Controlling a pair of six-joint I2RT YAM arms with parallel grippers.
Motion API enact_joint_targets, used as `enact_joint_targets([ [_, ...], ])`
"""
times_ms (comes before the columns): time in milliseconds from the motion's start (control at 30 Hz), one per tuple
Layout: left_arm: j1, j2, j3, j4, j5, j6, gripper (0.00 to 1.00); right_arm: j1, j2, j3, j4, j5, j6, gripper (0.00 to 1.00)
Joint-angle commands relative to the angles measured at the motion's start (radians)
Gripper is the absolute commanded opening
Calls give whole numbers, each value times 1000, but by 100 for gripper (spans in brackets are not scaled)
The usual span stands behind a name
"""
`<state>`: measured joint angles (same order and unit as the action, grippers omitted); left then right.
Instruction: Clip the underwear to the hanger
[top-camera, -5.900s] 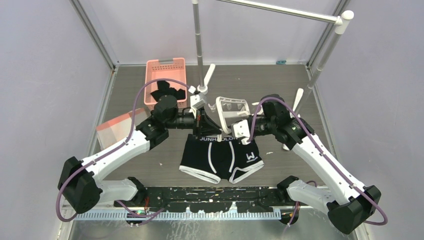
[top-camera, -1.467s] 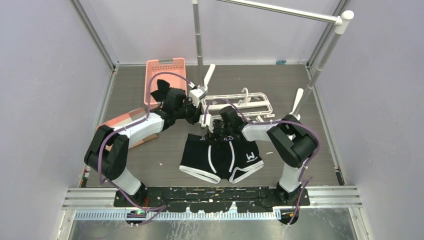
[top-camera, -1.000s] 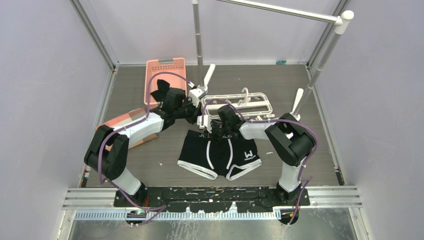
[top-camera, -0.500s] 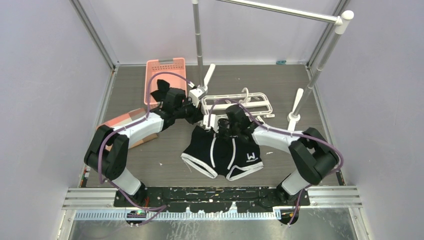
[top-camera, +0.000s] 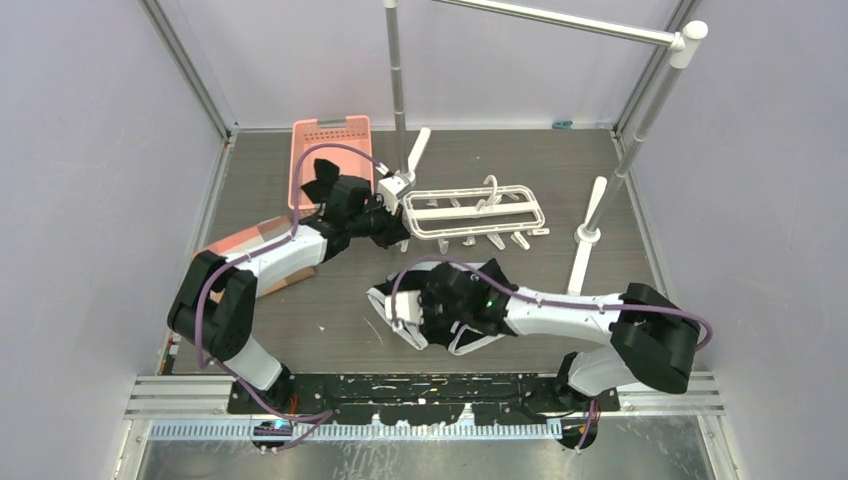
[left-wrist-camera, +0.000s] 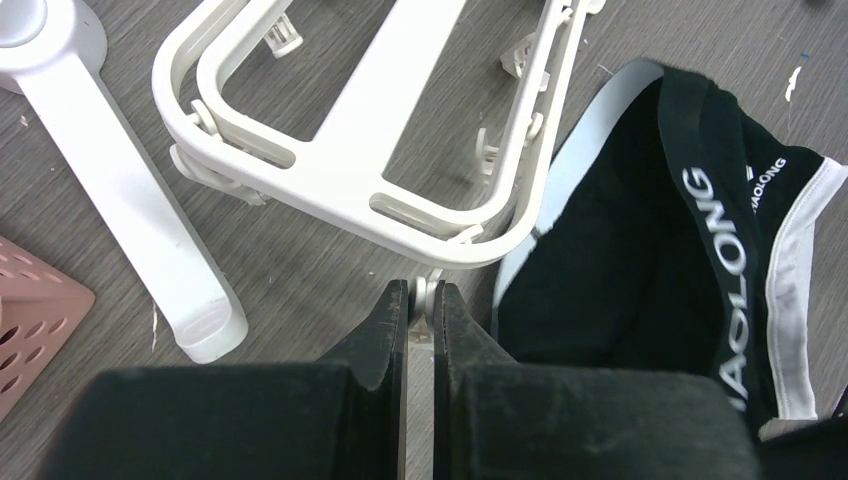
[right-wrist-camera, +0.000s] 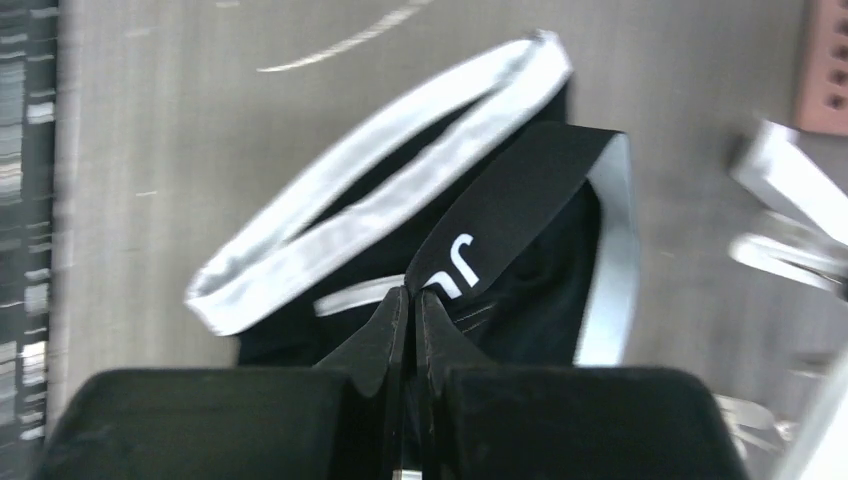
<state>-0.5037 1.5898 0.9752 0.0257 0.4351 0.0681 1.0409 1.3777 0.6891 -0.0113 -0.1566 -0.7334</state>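
Tabletop (top-camera: 300, 330): my right gripper (right-wrist-camera: 411, 292), clamped on the underwear (right-wrist-camera: 520, 200) waistband, just dragged it away from the hanger (left-wrist-camera: 360, 180); left gripper (left-wrist-camera: 420, 302) still pinches a clip (left-wrist-camera: 427, 290), nothing clipped.

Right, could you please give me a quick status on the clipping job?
Left claw shut on a corner clip of the hanger. Right claw shut on the underwear waistband. Underwear bunched, unclipped. Nothing blocking.

top cam: high, from 6 o'clock, looking down on whole table (top-camera: 300, 330) | left wrist: close over hanger (left-wrist-camera: 350, 170) corner, underwear (left-wrist-camera: 620, 300) at 3 o'clock | right wrist: tight on same underwear
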Motion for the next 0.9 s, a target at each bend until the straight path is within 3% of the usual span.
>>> enact_joint_targets([
  [0,7,-60,37,49,12,-1,0,146,-50,-27,-86,117,61,10],
  [200,7,-71,36,42,4,2,0,232,-119,-15,-218,81,135,29],
  [400,7,-72,37,38,4,2,0,231,-249,-28,-158,101,150,45],
  [500,7,-73,39,37,2,2,0,220,-269,-30,-137,130,153,48],
  [767,6,-77,46,30,-7,-10,0,-91,-283,34,-127,169,470,48],
  [867,7,-79,49,28,-9,-12,0,-191,-276,19,-124,122,563,54],
])
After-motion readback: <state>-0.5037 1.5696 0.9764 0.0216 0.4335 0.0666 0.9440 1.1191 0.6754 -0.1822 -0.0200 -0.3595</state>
